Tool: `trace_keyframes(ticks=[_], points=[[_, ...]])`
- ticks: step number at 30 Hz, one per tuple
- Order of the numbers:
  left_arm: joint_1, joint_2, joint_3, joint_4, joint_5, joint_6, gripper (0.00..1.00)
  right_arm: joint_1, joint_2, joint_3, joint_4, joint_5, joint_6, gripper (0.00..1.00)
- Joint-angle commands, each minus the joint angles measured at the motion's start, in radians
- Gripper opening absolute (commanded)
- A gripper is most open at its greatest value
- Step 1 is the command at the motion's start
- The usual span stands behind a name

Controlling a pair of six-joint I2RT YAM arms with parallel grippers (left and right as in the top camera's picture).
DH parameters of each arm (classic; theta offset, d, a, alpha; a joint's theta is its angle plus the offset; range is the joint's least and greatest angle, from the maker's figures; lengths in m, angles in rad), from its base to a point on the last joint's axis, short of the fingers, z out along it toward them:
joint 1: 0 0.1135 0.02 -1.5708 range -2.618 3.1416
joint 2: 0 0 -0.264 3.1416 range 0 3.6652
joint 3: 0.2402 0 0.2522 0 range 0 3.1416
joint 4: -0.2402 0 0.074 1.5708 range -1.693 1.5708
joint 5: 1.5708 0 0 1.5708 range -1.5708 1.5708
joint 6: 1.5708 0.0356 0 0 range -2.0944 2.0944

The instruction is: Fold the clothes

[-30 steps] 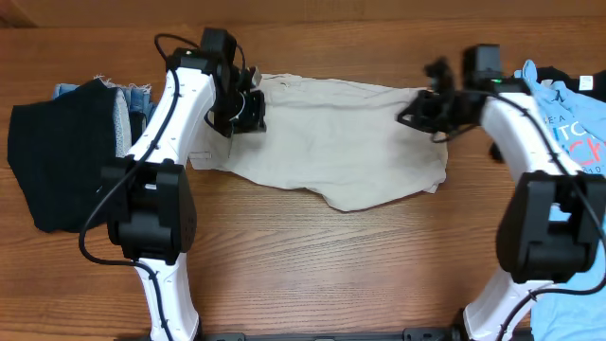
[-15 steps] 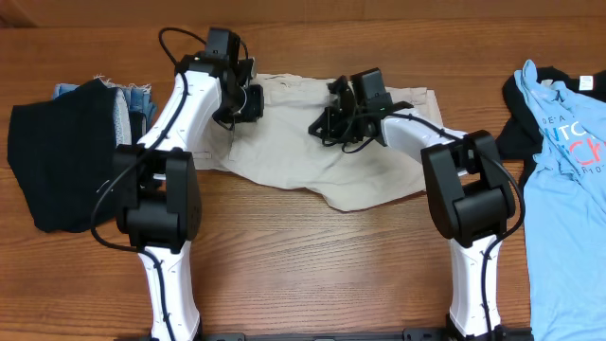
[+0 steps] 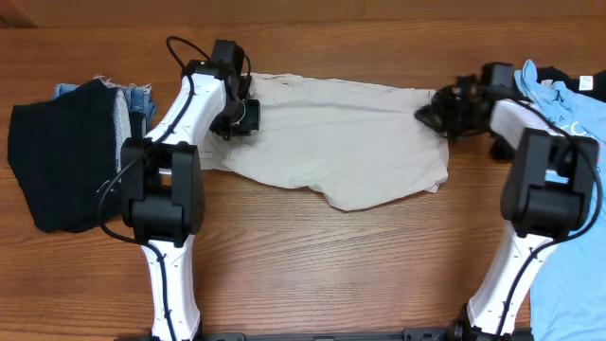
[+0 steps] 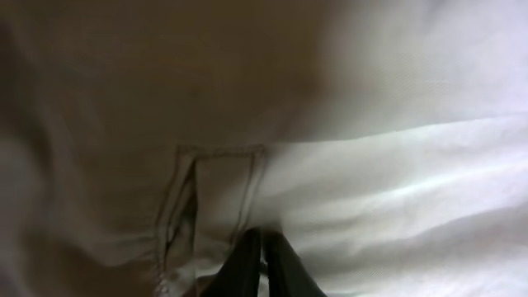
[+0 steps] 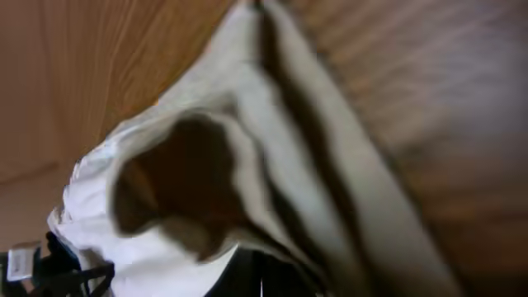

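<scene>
The pale beige shorts (image 3: 331, 142) lie spread flat across the middle of the table. My left gripper (image 3: 248, 112) is at their upper left edge, shut on the cloth. In the left wrist view its fingertips (image 4: 262, 247) pinch the fabric (image 4: 396, 165) next to a stitched loop (image 4: 214, 190). My right gripper (image 3: 428, 112) is at the upper right corner of the shorts, shut. In the right wrist view its fingertips (image 5: 260, 276) are close to a bunched fold of the shorts (image 5: 272, 140).
A black garment (image 3: 57, 161) lies at the far left over a denim piece (image 3: 133, 95). A light blue T-shirt (image 3: 568, 123) lies on a black garment (image 3: 511, 128) at the right edge. Bare wooden table (image 3: 331, 256) lies in front.
My right gripper swung left over the shorts, then back right, and the shorts are still stretched out. My left gripper has stayed at the left edge.
</scene>
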Motion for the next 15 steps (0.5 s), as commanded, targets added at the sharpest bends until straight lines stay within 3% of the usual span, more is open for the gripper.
trace_keyframes(ticks=[1,5,6,10,11,12,13,15], points=[[0.063,-0.008,0.024,-0.031,0.061,0.014,0.09,-0.067,-0.026,-0.018,-0.085,0.103,-0.101,0.04],[0.092,-0.057,0.097,-0.090,0.177,0.004,0.10,-0.078,-0.127,-0.018,-0.143,0.094,-0.154,0.07],[0.100,-0.075,0.117,-0.115,0.196,0.003,0.15,-0.077,-0.163,-0.018,-0.159,0.094,-0.171,0.09],[0.137,-0.129,0.138,-0.187,0.174,0.005,0.57,-0.068,-0.290,-0.018,-0.211,0.072,-0.172,0.15],[0.148,-0.131,0.138,-0.204,0.165,0.005,0.80,-0.066,-0.318,-0.018,-0.221,0.053,-0.175,0.18],[0.163,-0.130,0.136,-0.222,0.165,0.005,0.94,-0.062,-0.349,-0.018,-0.231,0.029,-0.179,0.24],[0.180,-0.127,0.129,-0.236,0.166,0.003,1.00,-0.060,-0.377,-0.018,-0.238,0.009,-0.192,0.25],[0.213,-0.125,0.106,-0.238,0.167,-0.001,1.00,-0.054,-0.414,-0.018,-0.247,-0.022,-0.204,0.30]])
